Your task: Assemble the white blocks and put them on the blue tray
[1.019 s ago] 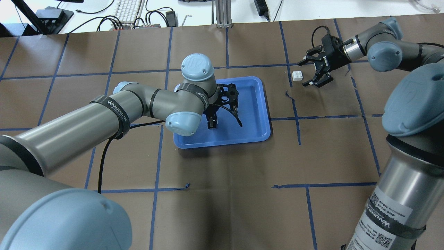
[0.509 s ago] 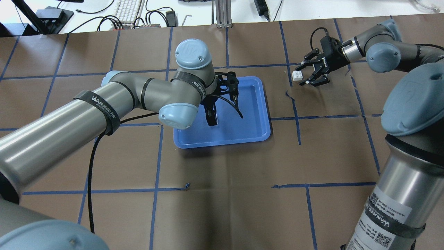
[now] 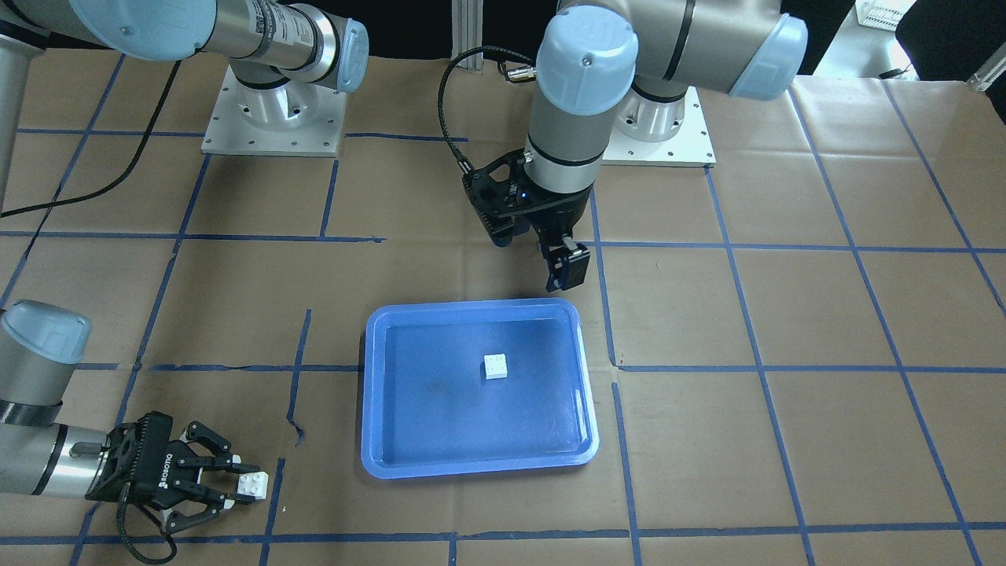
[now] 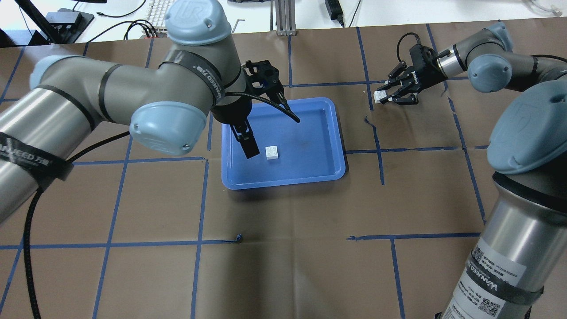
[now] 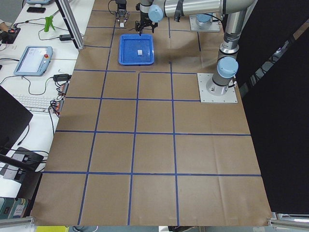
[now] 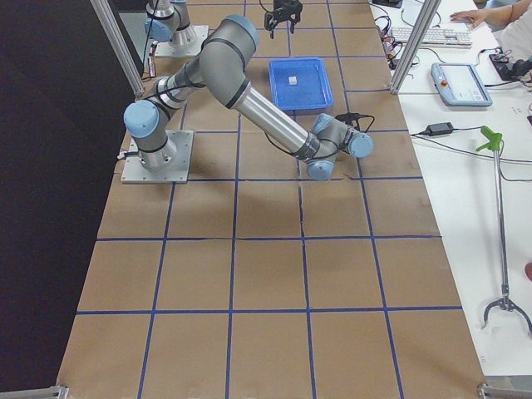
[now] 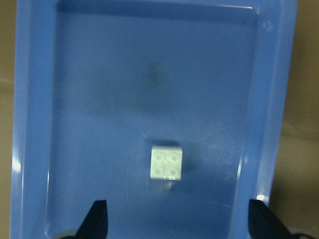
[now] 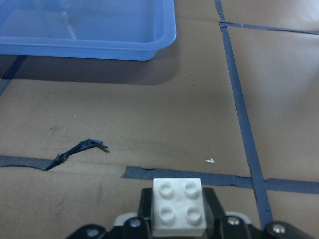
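Observation:
One white block (image 4: 272, 152) lies studs up on the blue tray (image 4: 328, 133), left of its middle; it also shows in the front view (image 3: 495, 366) and the left wrist view (image 7: 166, 162). My left gripper (image 4: 244, 133) is open and empty, raised above the tray's left end, apart from that block. The second white block (image 4: 378, 96) sits on the brown table right of the tray. My right gripper (image 4: 384, 95) lies low and is shut on it. In the right wrist view the block (image 8: 178, 206) sits studs up between the black pads.
Blue tape lines grid the brown paper. A torn tape curl (image 4: 370, 122) lies between the tray and the right gripper. A keyboard (image 4: 164, 11) and cables lie beyond the table's far edge. The two arm bases (image 3: 271, 118) stand behind the tray.
My left arm has risen and drawn back to the left, uncovering the white block on the tray. My right gripper has closed on the other block.

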